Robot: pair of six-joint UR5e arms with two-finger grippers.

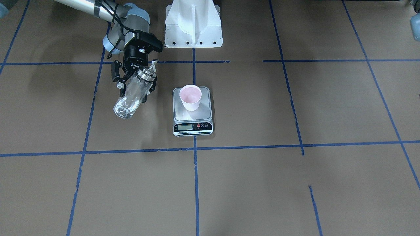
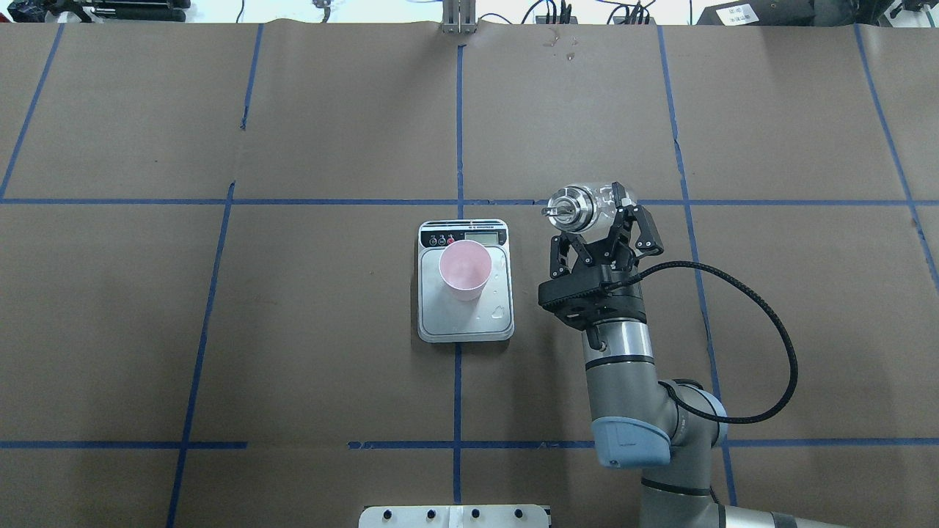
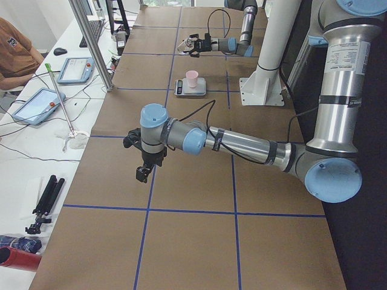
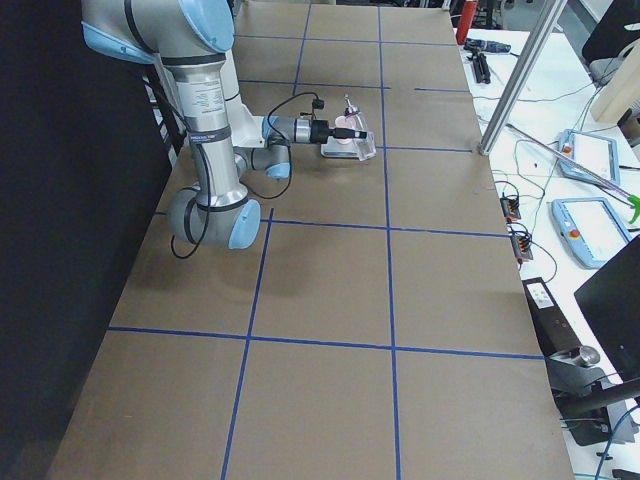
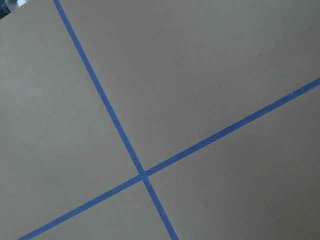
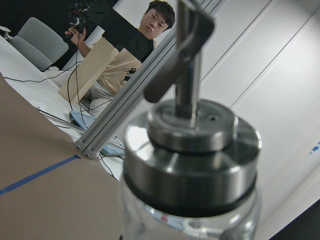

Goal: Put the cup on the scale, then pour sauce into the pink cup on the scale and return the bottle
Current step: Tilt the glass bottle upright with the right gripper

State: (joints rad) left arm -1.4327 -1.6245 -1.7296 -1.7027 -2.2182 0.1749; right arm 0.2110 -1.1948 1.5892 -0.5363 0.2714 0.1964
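The pale pink cup (image 1: 190,97) (image 2: 464,270) stands upright on the scale (image 1: 203,114) (image 2: 484,323) at the table's middle. A few clear droplets lie on the scale's steel platform. My right gripper (image 1: 134,87) (image 2: 601,216) is shut on the clear glass bottle (image 1: 129,98) (image 2: 601,194) and holds it above the table, beside the scale and apart from it. The bottle is tilted, and its metal cap (image 6: 192,150) and spout lean toward the scale. My left gripper (image 3: 143,172) hangs over bare table far from the scale; it is open.
The white robot pedestal (image 1: 193,23) stands behind the scale. Blue tape lines cross the brown table (image 5: 142,175). An operator (image 3: 12,42), tablets and cables are on a side bench beyond the table's far edge.
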